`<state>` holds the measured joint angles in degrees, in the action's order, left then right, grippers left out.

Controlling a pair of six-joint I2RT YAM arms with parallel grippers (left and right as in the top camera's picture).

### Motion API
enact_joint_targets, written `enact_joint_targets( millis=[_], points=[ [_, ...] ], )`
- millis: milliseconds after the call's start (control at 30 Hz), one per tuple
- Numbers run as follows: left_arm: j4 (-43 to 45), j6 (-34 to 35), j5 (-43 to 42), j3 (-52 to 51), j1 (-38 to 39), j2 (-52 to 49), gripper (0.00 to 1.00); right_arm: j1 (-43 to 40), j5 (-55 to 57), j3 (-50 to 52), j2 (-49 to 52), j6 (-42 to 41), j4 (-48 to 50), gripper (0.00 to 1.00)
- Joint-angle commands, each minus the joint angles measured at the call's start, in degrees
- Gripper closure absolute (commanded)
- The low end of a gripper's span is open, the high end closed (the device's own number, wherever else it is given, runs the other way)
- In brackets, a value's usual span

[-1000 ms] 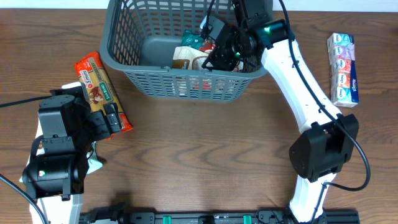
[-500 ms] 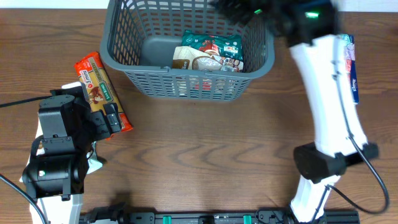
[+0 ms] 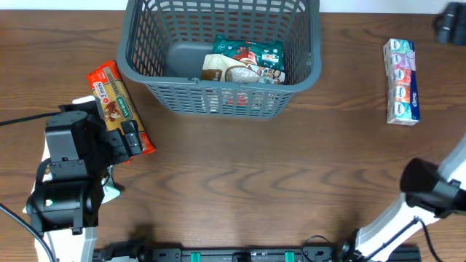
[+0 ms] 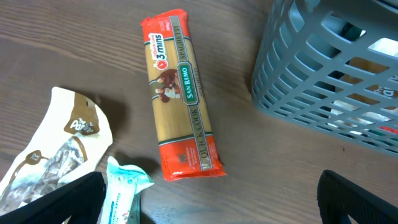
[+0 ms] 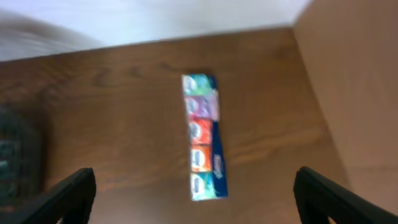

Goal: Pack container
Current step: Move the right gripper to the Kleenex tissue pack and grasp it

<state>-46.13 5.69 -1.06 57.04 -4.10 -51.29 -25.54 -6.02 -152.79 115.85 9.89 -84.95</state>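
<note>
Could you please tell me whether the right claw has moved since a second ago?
Yes: the right claw left the container and swung right, beyond the tissue pack.

Bare table (image 3: pixel 240 175) lay open between the container (image 3: pixel 140 44) and the tissue pack (image 3: pixel 402 80), and along the middle of the near side. The container's left half showed bare floor; packets (image 3: pixel 244 62) filled its right. The spaghetti pack (image 3: pixel 119 108) lay near its left wall, and two small pouches (image 4: pixel 62 149) crowded beside my left claw (image 4: pixel 211 190).
</note>
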Motion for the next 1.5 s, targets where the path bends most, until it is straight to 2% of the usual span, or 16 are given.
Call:
enact_joint_targets(
  millis=[0,67,300,600,833,1133,1167,1200,1267,1400,1467],
  points=[
    [-0.13,-0.9,0.68,0.9,-0.33,0.04,0.01,-5.64,-8.26,0.35,4.39,-1.77,-1.07,0.08],
    [-0.13,-0.9,0.68,0.9,-0.33,0.04,0.01,-7.21,-8.17,0.35,7.67,-1.68,-2.05,0.01],
    [-0.13,-0.9,0.68,0.9,-0.35,0.04,0.01,-7.3,-6.21,0.35,20.22,-0.79,-2.38,0.01],
    [-0.13,-0.9,0.68,0.9,-0.33,0.04,0.02,-4.7,-5.35,0.35,31.54,0.94,3.39,0.01],
    [-0.13,-0.9,0.7,0.9,-0.35,0.04,0.01,-2.67,-5.31,0.35,39.08,1.77,6.73,0.01],
    [-0.13,-0.92,0.68,0.9,-0.33,0.04,0.01,-1.75,-3.17,0.35,43.93,1.97,8.17,0.02],
    [-0.13,-0.9,0.68,0.9,-0.33,0.04,0.01,-1.75,-3.19,0.35,43.93,1.97,8.26,0.06],
    [-0.13,-0.92,0.68,0.9,-0.33,0.04,0.01,-1.73,-3.21,0.33,43.93,1.97,8.35,0.15],
    [-0.13,-0.92,0.68,0.9,-0.33,0.04,0.01,-1.6,-3.32,0.33,43.91,1.95,8.37,0.41],
    [-0.13,-0.92,0.68,0.9,-0.35,0.04,0.01,-0.94,-4.55,0.33,43.91,2.03,7.54,0.69],
    [-0.13,-0.9,0.68,0.9,-0.33,0.04,0.01,-0.42,-6.21,0.24,43.8,2.6,6.91,0.94]
  ],
)
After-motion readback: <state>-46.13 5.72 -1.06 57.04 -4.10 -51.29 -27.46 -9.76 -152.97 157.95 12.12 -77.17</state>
